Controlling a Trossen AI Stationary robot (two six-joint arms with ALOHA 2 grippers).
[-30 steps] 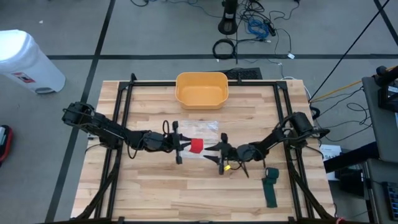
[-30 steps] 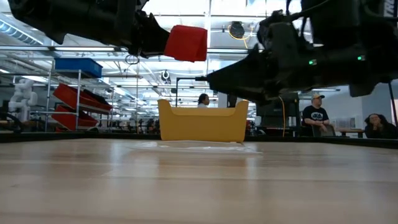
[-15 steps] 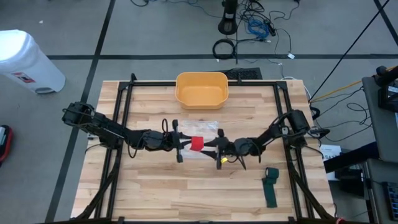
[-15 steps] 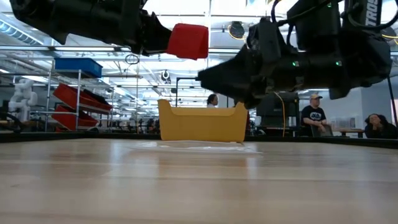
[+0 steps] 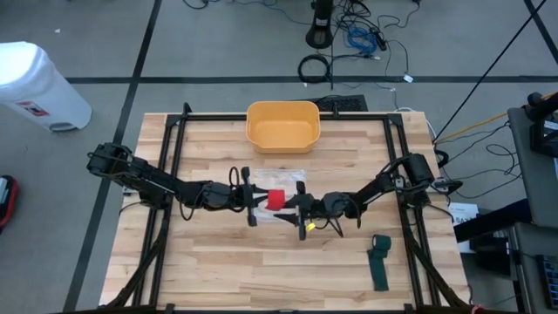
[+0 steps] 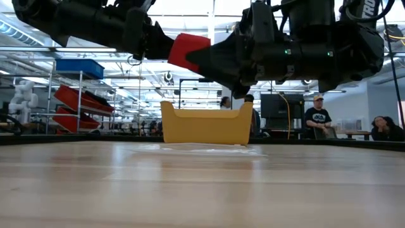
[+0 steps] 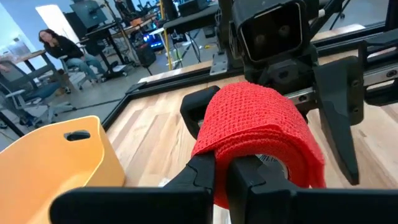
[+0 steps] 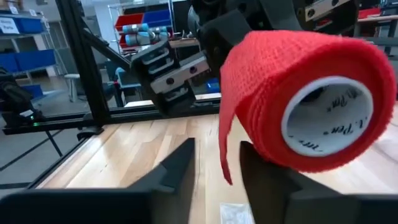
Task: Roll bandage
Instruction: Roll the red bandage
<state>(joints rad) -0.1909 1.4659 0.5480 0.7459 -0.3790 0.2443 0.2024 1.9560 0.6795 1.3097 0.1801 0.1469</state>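
While held above table (image 5: 218,253): red bandage roll (image 5: 275,199)
Left gripper (image 5: 259,200): clamped tight on roll
Right gripper (image 5: 288,205): parted around roll's loose end

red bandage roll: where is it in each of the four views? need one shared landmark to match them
High view: red bandage roll at table centre, between both grippers.
Low view: roll raised, upper centre, above the yellow bin.
Left wrist view: roll centre, clamped in the left gripper.
Right wrist view: roll upper right, white core showing.
Shared landmark: yellow bin; absent from the right wrist view.
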